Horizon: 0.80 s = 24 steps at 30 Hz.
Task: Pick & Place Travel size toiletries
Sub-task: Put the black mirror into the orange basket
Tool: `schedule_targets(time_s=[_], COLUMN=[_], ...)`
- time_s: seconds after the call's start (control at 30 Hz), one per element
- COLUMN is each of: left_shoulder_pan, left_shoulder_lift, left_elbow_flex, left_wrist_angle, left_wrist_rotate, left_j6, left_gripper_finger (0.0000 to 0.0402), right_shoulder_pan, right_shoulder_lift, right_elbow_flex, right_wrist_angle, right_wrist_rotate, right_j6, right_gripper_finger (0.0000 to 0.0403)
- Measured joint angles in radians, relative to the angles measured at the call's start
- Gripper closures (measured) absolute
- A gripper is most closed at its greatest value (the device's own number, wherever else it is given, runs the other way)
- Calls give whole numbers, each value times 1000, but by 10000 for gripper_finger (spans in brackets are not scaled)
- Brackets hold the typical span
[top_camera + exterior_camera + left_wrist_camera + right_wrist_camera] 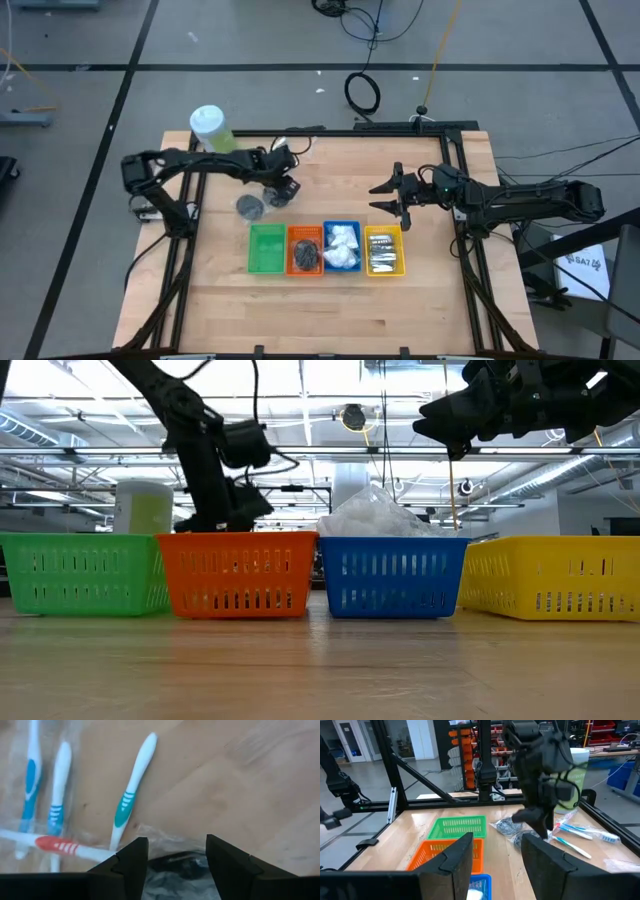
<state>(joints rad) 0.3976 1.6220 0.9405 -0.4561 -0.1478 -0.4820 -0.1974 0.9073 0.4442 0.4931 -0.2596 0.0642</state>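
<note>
My left gripper (177, 855) is open and points down over a dark pouch in clear plastic (175, 870), which lies on the table between its fingers. In the high view this gripper (278, 192) is behind the green and orange bins, with another dark pouch (250, 207) lying beside it. Several toothbrushes in clear wrap (131, 787) lie flat on the wood just beyond. My right gripper (388, 196) is open and hovers empty above the far side of the yellow bin (384, 250). My left gripper has its fingers (127, 865) on either side of the dark pouch's crumpled plastic top (170, 862), coming from above. I cannot tell whether they touch it. The pouch lies on the table.
A row of bins stands near the table's middle: green (266, 248), orange (306, 250) with dark pouches, blue (342, 247) with white packets, and yellow with silver tubes. A large pale-green bottle (210, 130) stands at the far left. Bare wood lies in front of the bins.
</note>
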Motion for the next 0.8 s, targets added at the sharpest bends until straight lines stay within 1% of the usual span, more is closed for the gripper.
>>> schedule_targets(time_s=[0.27, 0.53, 0.67, 0.8], left_shoulder_pan=[19, 18, 18, 18], left_shoulder_lift=[96, 110, 110, 110], left_elbow_flex=[0, 0, 0, 0], left_wrist_angle=[25, 50, 50, 50], left_wrist_rotate=[-10, -7, -7, -7], left_j6=[0, 34, 43, 62], left_gripper_finger=[181, 181, 192, 225], right_shoulder_pan=[0, 0, 0, 0], right_shoulder_lift=[0, 0, 0, 0], right_elbow_flex=[0, 0, 0, 0], right_wrist_angle=[-4, -5, -5, -5], right_wrist_rotate=[0, 0, 0, 0], right_j6=[-4, -5, -5, -5], right_gripper_finger=[248, 248, 248, 248])
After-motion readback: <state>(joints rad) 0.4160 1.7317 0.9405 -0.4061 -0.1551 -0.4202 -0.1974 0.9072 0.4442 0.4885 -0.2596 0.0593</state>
